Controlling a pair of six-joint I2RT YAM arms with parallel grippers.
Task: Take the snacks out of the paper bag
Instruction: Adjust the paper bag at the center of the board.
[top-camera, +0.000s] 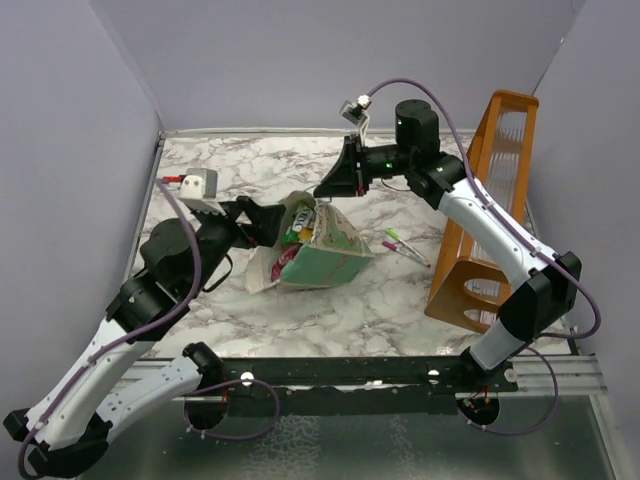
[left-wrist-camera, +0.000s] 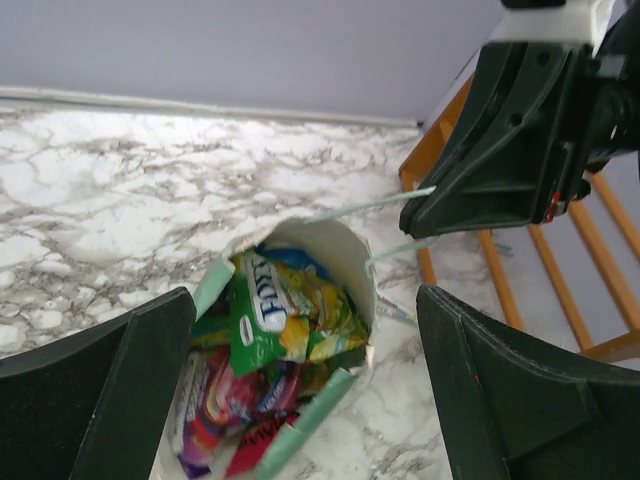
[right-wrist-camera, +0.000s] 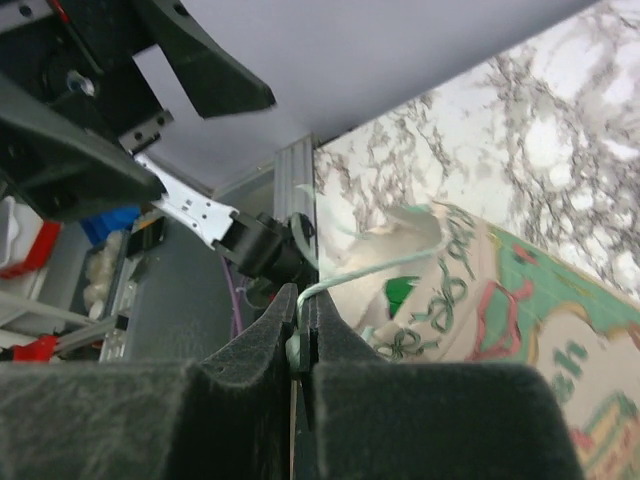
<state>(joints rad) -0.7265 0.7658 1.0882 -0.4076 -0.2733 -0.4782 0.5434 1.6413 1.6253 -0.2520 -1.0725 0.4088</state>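
Observation:
The mint-green paper bag (top-camera: 325, 262) hangs tilted above the marble table, its mouth toward my left arm. Its cream inside (left-wrist-camera: 340, 245) holds several snacks: a green-yellow packet (left-wrist-camera: 280, 315) on top, with purple, pink and red ones (left-wrist-camera: 215, 410) below. My right gripper (top-camera: 328, 189) is shut on the bag's thin white handle (right-wrist-camera: 385, 265) and holds it taut; it also shows in the left wrist view (left-wrist-camera: 415, 218). My left gripper (top-camera: 262, 222) is open right at the bag's mouth, one finger (left-wrist-camera: 110, 385) on each side of it, empty.
A tall orange-brown wooden rack (top-camera: 482, 215) stands at the right. Thin pink and green pens (top-camera: 405, 245) lie between the bag and the rack. Grey walls close the back and sides.

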